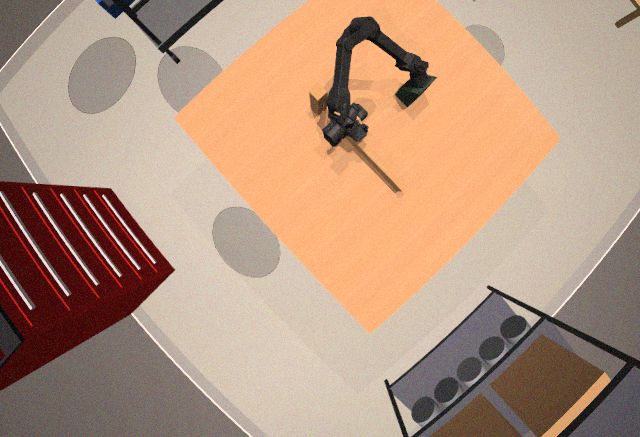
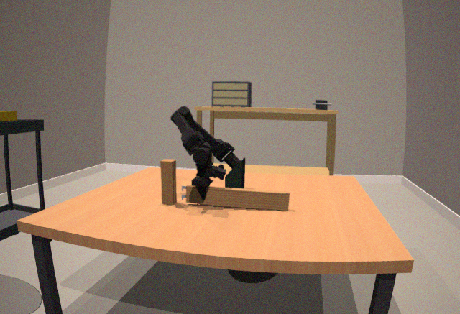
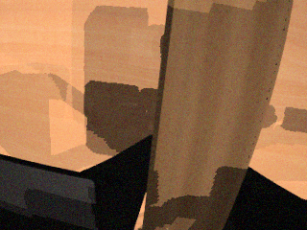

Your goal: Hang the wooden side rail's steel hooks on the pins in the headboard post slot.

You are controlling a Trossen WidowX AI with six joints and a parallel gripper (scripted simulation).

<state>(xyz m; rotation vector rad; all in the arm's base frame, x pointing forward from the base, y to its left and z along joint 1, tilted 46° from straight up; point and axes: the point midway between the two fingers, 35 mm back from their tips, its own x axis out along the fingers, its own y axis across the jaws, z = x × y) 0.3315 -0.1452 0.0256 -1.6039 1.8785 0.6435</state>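
The wooden side rail [image 1: 373,164] [image 2: 252,198] [image 3: 211,96] stands on its narrow edge, its far end low at the table top. Its hook end is at most slightly raised; the exact gap below is hard to tell. Two small grey steel hooks [image 2: 183,196] stick out of that end toward the headboard post [image 1: 316,103] [image 2: 168,182]. In the exterior view a gap shows between hooks and post. The post stands upright; its slot and pins are not visible. My gripper [image 2: 202,195] [image 3: 180,146] is shut on the rail near the hook end, pointing down. The arm hides the hooks in the top view.
The wooden table [image 1: 372,267] [image 2: 315,228] carries post, rail and arm. The arm's dark base [image 1: 413,91] [image 2: 236,177] stands behind the rail. The upper arm links pass close beside the post in the top view. Carts, a red cabinet and a shelf stand off the table.
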